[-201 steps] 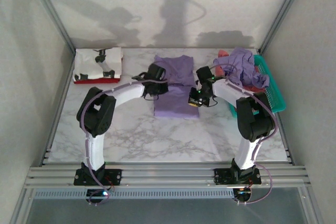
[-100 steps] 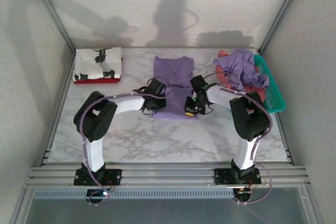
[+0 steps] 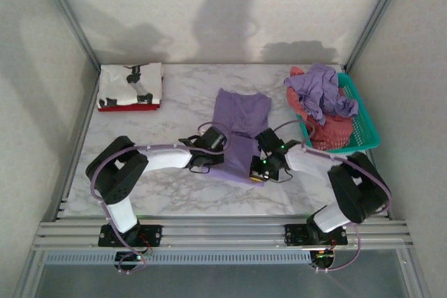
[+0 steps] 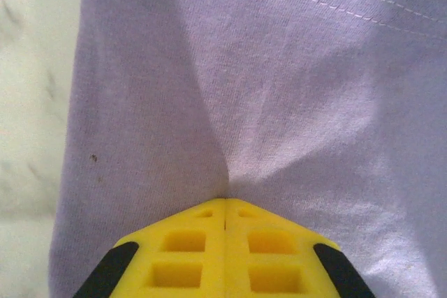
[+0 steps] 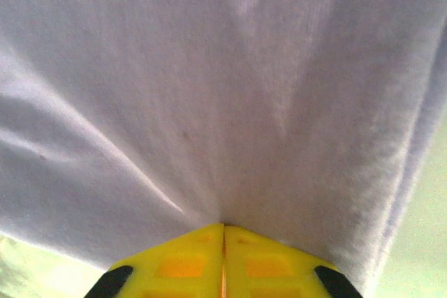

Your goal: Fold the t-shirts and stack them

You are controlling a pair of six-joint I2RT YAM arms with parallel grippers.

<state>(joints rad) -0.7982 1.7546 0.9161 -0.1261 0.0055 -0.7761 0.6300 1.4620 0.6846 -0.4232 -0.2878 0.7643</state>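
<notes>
1. Nearest the camera, both arms bend in over the marble table (image 3: 174, 197) and their wrists come together near its middle.
2. The left gripper (image 3: 211, 163) is pinched tight on the near left edge of the lavender t-shirt (image 3: 241, 120). In the left wrist view, the left gripper (image 4: 225, 202) has its yellow jaws pressed together, and the lavender t-shirt (image 4: 293, 88) puckers out from their seam.
3. The right gripper (image 3: 258, 173) is clamped on the near right edge of the same shirt. In the right wrist view, the right gripper (image 5: 223, 226) has its jaws closed, with creases in the lavender t-shirt (image 5: 209, 82) fanning away from them.
4. The shirt lies mid-table as a narrow folded strip, running away from the grippers and slanting slightly right. A stitched hem (image 4: 335, 5) crosses its far part.
5. At the far left, a folded white t-shirt (image 3: 130, 82) with black print rests on a folded red t-shirt (image 3: 126, 107).
6. At the far right, a teal basket (image 3: 364, 127) holds a coral-red t-shirt (image 3: 330, 129). A crumpled lavender t-shirt (image 3: 321, 88) is heaped on top.
</notes>
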